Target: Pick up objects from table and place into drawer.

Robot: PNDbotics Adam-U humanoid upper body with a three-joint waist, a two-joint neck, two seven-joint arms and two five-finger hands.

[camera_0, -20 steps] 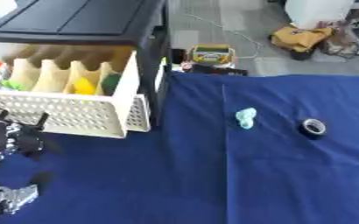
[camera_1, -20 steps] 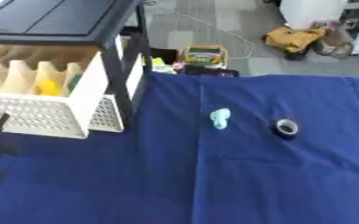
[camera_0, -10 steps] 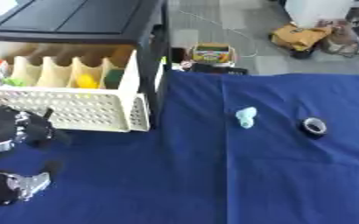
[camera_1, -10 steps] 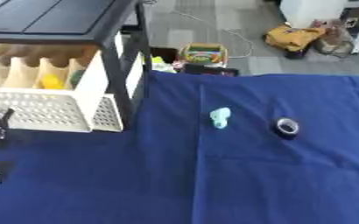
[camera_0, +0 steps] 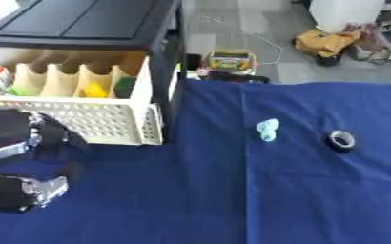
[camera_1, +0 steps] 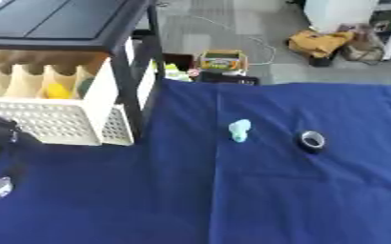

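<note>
Left hand [camera_0: 19, 164] low at the left edge of the blue cloth [camera_0: 232, 200], just in front of the pulled-out white drawer [camera_0: 82, 121]. Fingers blurry, but spread apart; nothing seen in them. Small light-blue thing [camera_0: 267, 129] lying on the cloth near the middle, well apart from the hand. Black tape roll [camera_0: 342, 140] lying to its right. Yellow and green things inside the drawer. Right hand nowhere to be seen.

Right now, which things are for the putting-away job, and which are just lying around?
For the job: small light-blue object, black tape roll, open white drawer, left hand.

Just lying about: crayon box and yellow bag on the floor.
</note>
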